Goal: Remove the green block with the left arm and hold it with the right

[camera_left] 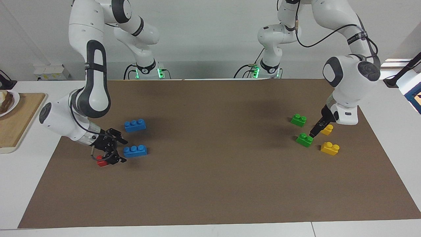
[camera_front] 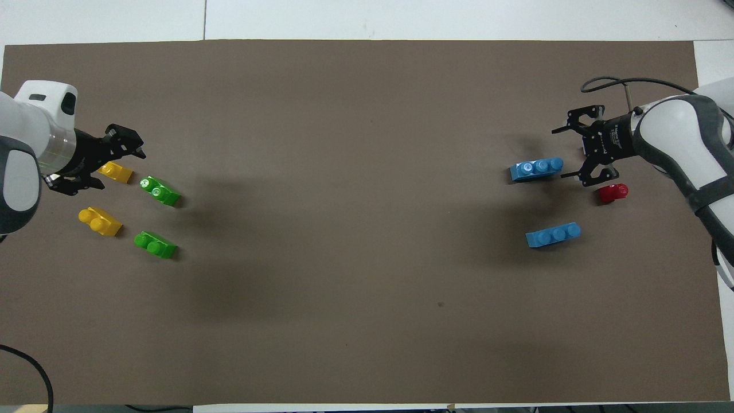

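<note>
Two green blocks lie on the brown mat at the left arm's end: one farther from the robots (camera_left: pixel 304 140) (camera_front: pixel 160 191), one nearer (camera_left: pixel 298 119) (camera_front: pixel 155 245). My left gripper (camera_left: pixel 313 132) (camera_front: pixel 119 166) is open and empty. It hangs well above the mat, near the farther green block and the farther of two yellow blocks (camera_left: pixel 330 148) (camera_left: pixel 328 130). It touches neither. My right gripper (camera_left: pixel 119 149) (camera_front: pixel 566 154) is open and empty, low over the mat at the right arm's end.
Beside the right gripper are a blue three-stud brick (camera_left: pixel 135 150) (camera_front: pixel 536 168) and a small red block (camera_left: pixel 102 162) (camera_front: pixel 613 193). A second blue brick (camera_left: pixel 135 125) (camera_front: pixel 553 235) lies nearer the robots. A wooden board (camera_left: pixel 19 118) sits off the mat at the right arm's end.
</note>
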Controlling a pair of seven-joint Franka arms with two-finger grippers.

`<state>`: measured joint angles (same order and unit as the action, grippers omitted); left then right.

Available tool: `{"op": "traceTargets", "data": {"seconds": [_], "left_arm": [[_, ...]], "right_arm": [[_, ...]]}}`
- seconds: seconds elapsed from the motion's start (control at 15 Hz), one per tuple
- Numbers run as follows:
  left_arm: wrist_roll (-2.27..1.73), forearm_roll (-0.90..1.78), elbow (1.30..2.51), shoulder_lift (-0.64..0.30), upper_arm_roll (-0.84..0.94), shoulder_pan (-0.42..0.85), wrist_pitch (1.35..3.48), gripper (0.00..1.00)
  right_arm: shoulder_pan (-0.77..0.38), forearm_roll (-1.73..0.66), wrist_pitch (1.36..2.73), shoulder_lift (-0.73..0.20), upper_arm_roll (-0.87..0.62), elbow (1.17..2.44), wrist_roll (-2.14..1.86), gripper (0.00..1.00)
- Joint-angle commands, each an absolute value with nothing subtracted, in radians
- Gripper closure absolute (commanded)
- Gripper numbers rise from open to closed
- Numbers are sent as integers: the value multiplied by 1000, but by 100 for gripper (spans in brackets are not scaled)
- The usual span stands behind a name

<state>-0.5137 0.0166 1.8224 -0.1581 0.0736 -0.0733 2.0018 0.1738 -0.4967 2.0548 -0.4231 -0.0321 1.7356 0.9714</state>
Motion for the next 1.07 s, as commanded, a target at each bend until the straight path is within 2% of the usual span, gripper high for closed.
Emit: {"op": "traceTargets", "data": {"seconds": [0.0,0.27,0.47,0.8,1.0], "left_arm": [[-352,9,1757,-140,75,-72,1910,0],[-160,9,1756,-49,75,-74,1855,0],[-92,9,1755,21,75,-74,1766,0],[-57,6,1707,41,78,-72,1689,0],[-15,6,1692,41,80,-72,1655,0]], "right_arm": [[178,-419,2023,-361,-38,1723,931,0],[178,-362,1933,-289,-38,1680,766,0],[176,-231,1896,-220,-49,1678,583,0],[120,-97,1792,-97,-51,1675,301,0],[58,-71,1674,-11,-49,1689,224,0]]}}
